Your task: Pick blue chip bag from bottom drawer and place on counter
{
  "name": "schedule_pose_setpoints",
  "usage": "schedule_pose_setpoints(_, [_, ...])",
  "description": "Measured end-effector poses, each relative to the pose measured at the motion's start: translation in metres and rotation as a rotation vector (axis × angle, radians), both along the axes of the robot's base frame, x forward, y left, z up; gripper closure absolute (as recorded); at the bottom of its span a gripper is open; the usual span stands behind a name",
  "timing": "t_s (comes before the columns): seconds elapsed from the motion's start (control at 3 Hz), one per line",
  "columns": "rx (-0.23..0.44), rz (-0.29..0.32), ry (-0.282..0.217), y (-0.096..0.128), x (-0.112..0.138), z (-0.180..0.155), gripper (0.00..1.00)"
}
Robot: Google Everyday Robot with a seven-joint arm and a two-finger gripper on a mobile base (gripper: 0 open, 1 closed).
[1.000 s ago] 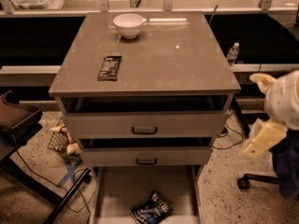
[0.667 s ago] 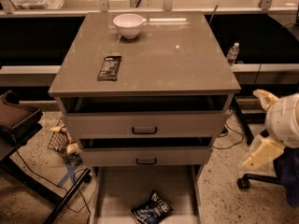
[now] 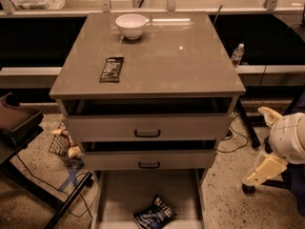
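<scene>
The blue chip bag (image 3: 154,213) lies crinkled on the pale floor of the pulled-out bottom drawer (image 3: 114,194), near its front edge. The counter (image 3: 176,61) is the glossy grey-brown top of the cabinet. My gripper (image 3: 255,146) hangs at the right of the cabinet, level with the two upper drawers and well away from the bag. Its two cream fingers (image 3: 265,170) are spread wide and hold nothing.
A white bowl (image 3: 131,26) and a flat black bar wrapper (image 3: 111,69) lie on the counter. The two upper drawers with black handles (image 3: 147,133) stand slightly open. A water bottle (image 3: 237,55) stands at the back right. Cables, clutter and a dark chair (image 3: 16,120) sit at the left.
My gripper has moved down along the right side of the cabinet. The bag, the drawers and the things on the counter have not moved.
</scene>
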State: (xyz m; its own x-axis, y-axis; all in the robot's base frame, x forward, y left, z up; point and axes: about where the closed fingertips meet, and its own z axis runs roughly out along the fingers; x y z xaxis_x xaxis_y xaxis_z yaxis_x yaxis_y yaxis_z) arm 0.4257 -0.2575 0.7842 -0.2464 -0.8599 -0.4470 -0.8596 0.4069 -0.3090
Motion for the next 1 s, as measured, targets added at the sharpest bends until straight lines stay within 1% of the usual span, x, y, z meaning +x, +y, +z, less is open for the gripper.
schedule_pose_setpoints(0.33, [0.016, -0.021, 0.003, 0.012, 0.006, -0.018, 0.00])
schedule_pose_setpoints(0.67, [0.051, -0.042, 0.044, 0.050, 0.013, -0.075, 0.00])
schedule_pose_setpoints(1.0, [0.127, -0.080, 0.101, 0.085, 0.010, -0.152, 0.00])
